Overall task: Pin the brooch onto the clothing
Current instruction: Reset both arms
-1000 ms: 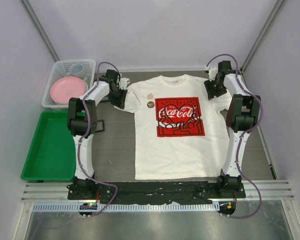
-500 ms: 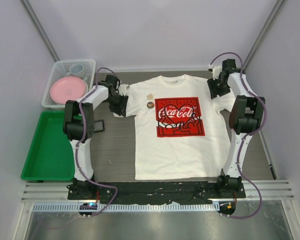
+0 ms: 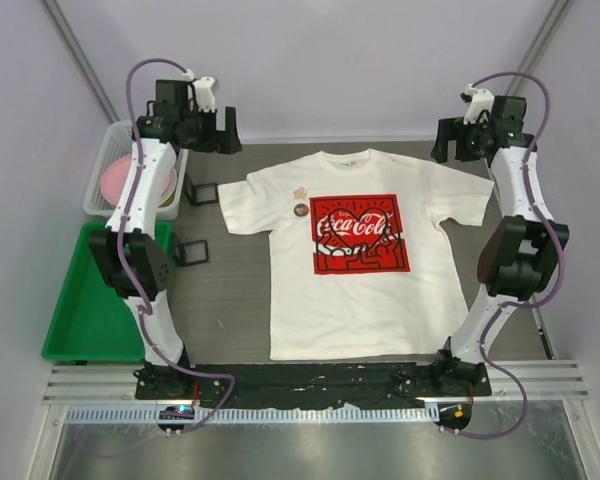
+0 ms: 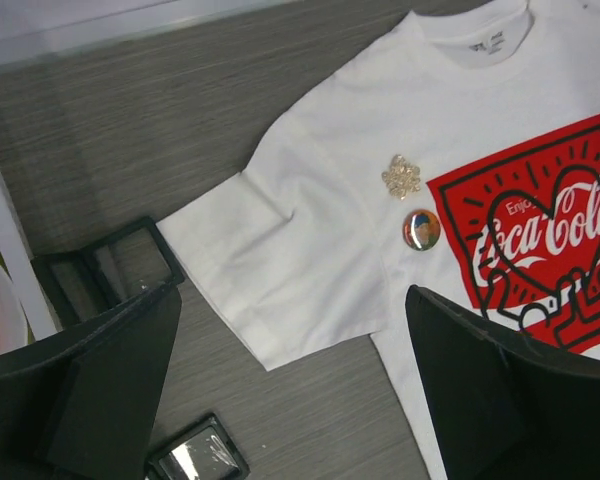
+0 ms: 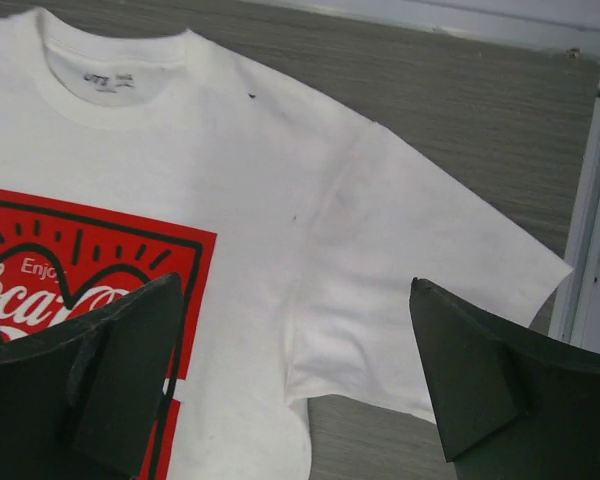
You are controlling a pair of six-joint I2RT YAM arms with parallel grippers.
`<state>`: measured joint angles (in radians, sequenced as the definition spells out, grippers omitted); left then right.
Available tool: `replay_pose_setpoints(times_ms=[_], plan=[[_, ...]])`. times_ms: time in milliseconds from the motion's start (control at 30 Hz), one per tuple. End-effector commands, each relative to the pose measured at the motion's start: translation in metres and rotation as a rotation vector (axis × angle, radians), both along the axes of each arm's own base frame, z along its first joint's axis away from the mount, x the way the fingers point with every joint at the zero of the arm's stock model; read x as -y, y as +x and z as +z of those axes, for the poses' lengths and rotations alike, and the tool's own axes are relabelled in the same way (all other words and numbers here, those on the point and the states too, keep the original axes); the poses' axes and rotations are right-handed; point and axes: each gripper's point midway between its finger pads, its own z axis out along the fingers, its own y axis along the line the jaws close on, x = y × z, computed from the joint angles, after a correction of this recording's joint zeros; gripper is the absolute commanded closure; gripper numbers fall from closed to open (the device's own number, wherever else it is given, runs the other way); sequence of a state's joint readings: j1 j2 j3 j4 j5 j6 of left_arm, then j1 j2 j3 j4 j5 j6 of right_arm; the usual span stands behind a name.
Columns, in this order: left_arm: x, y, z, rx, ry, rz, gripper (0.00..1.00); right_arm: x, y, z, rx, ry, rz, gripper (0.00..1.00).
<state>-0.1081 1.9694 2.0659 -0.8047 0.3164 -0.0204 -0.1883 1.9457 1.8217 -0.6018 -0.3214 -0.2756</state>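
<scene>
Inspection finds the white short-sleeved T-shirt with a red square chest print (image 3: 365, 290) spread flat, front up, at the middle of the grey wood-grain table (image 3: 230, 300), collar to the far side. A small gold snowflake-shaped brooch (image 4: 401, 177) sits on the chest just left of the print, with a round picture button badge (image 4: 421, 229) just near of it; whether either pin passes through the cloth cannot be told. The brooch looks light, rigid and fiddly, best taken by its edges. The shirt is soft and limp and would bunch, so it should be steadied close beside the brooch. The left gripper (image 4: 292, 385) and the right gripper (image 5: 298, 380) are raised over the far left and far right sleeves, fingers spread wide, holding nothing. Two small open black cases (image 3: 202, 192) lie left of the shirt, contents indiscernible. At far left a white plastic basket (image 3: 102, 165) holds a pink plate (image 3: 115, 180). Near of it, the green plastic tray (image 3: 70, 300) shows only bare floor.
</scene>
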Motion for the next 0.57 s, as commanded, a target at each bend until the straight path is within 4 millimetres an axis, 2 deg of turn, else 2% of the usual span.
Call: replay_pose_setpoints(times_ms=[0, 67, 100, 133, 167, 200, 233, 267, 333, 367, 433, 533], plan=[[-0.002, -0.022, 0.020, -0.045, -0.076, 0.060, 0.00, -0.038, -0.010, 0.046, 0.133, 0.152, 0.136, 0.00], [-0.009, -0.035, 0.004, -0.103, -0.072, 0.080, 0.00, -0.040, -0.029, 0.019, 0.058, 0.127, 0.118, 0.01], [-0.013, -0.038, -0.001, -0.114, -0.067, 0.112, 0.00, -0.042, -0.041, 0.025, 0.069, 0.088, 0.119, 0.01], [-0.013, -0.048, 0.004, -0.105, -0.079, 0.123, 0.00, -0.045, -0.059, -0.005, 0.006, 0.063, 0.137, 0.01], [-0.014, -0.055, -0.021, -0.146, -0.085, 0.141, 0.00, -0.046, -0.069, -0.010, 0.000, 0.040, 0.142, 0.01], [-0.014, -0.062, -0.029, -0.153, -0.081, 0.147, 0.00, -0.046, -0.080, -0.007, 0.013, -0.007, 0.133, 0.01], [-0.016, -0.069, -0.028, -0.135, -0.077, 0.154, 0.00, -0.055, -0.098, -0.031, -0.044, -0.025, 0.152, 0.01], [-0.018, -0.080, -0.054, -0.170, -0.055, 0.147, 0.00, -0.057, -0.107, -0.038, -0.056, -0.054, 0.164, 0.01], [-0.021, -0.090, -0.061, -0.157, -0.013, 0.150, 0.00, -0.057, -0.128, -0.050, -0.078, -0.102, 0.163, 0.01], [-0.022, -0.097, -0.078, -0.179, 0.006, 0.147, 0.00, -0.057, -0.132, -0.053, -0.079, -0.111, 0.160, 0.01], [-0.020, -0.103, -0.086, -0.184, 0.021, 0.139, 0.00, -0.057, -0.142, -0.055, -0.078, -0.118, 0.163, 0.01], [-0.017, -0.106, -0.080, -0.128, 0.036, 0.133, 0.00, -0.060, -0.147, -0.050, -0.063, -0.120, 0.163, 0.01]])
